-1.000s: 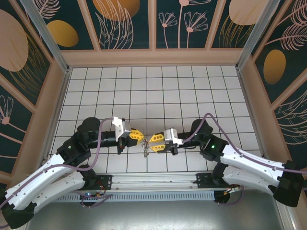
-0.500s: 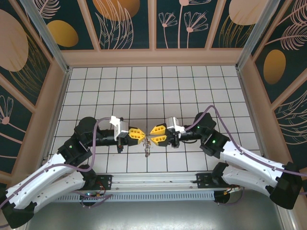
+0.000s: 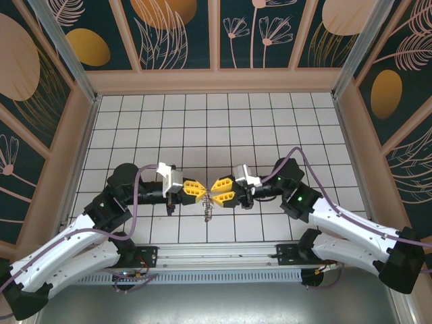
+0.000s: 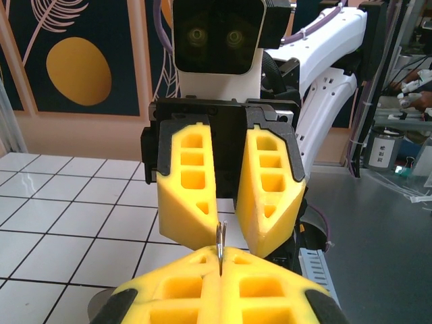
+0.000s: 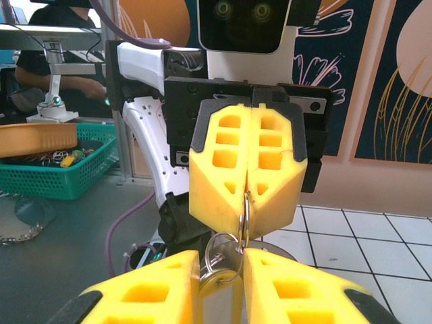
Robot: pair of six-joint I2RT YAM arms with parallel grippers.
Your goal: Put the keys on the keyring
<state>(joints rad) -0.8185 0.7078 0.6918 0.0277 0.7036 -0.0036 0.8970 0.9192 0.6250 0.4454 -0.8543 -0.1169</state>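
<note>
My left gripper is shut on the keyring, a thin metal loop seen edge-on that sticks up out of its yellow fingertips. My right gripper faces it tip to tip with its fingers a narrow gap apart. In the right wrist view the keyring juts from the closed left fingers. A smaller ring with the keys hangs from it and shows through the gap of my right gripper. Whether those fingers touch the keys is unclear. The keys dangle above the tiled floor.
The white tiled floor lies bare beyond the grippers, boxed in by wooden walls. Purple cables loop over both arms. A green basket stands off the table, behind the left arm.
Both grippers have lifted and levelled out, so they meet tip to tip slightly farther from the near edge, with the keys dangling below. The right jaws have narrowed a little.
</note>
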